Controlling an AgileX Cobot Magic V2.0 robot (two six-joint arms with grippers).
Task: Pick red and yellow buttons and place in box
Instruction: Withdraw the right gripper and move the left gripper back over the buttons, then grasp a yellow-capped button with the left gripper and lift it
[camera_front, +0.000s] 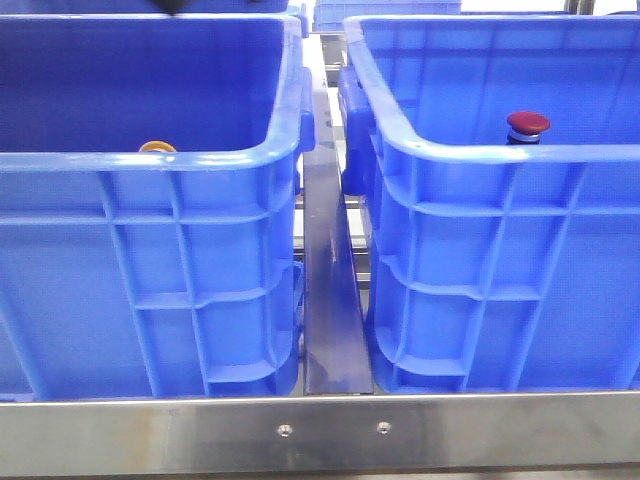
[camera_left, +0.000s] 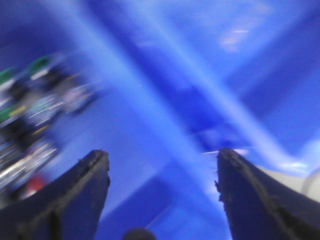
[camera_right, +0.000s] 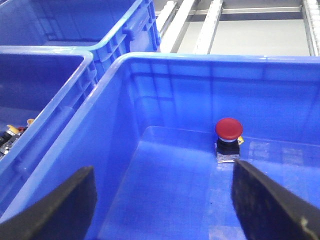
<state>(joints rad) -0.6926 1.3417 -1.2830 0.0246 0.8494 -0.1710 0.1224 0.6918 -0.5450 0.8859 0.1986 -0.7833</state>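
The left wrist view is heavily smeared by motion blur. The left gripper (camera_left: 162, 175) fills the lower part, its two dark jaws standing wide apart with nothing between them. Behind them lies blue plastic, the wall and floor of a blue crate (camera_left: 150, 115), with a paler band of rim or ridge running slantwise across it. Beside one jaw sits a blurred heap of small parts (camera_left: 35, 115): green, yellow, silver and black pieces, and one red spot (camera_left: 34, 184) close to that jaw. What each piece is cannot be told.
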